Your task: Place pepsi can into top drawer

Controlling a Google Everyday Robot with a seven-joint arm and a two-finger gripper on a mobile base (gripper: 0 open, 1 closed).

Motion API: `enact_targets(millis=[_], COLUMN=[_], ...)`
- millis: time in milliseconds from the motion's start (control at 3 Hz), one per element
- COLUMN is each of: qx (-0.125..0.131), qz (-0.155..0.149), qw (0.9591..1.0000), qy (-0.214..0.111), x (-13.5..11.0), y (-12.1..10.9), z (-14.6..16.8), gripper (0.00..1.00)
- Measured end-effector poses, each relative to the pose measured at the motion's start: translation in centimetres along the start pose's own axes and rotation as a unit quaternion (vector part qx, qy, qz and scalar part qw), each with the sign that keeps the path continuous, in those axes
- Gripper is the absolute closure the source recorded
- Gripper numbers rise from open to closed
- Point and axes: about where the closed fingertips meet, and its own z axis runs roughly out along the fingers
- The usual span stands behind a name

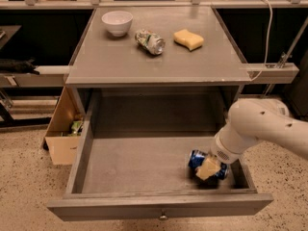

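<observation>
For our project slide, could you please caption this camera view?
The gripper holds the pepsi can low inside the open top drawer, near its front panel.

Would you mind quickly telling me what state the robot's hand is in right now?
Hand: closed on the pepsi can, low inside the top drawer, near its front right corner.
</observation>
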Motion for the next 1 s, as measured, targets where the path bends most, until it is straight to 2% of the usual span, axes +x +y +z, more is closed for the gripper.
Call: enact_targets(millis=[333, 667, 1000], qx=[-0.021, -0.023, -0.014], qz=[-0.005, -0.010, -0.019], qw=[0.9995, 0.9994, 0.9997], qy=[0.025, 0.022, -0.003], x=[1.0, 0.6, -1.1], y=[0.9, 0.7, -0.3], z=[3.1, 3.5, 2.8], gripper=[0.82, 0.59, 0.35])
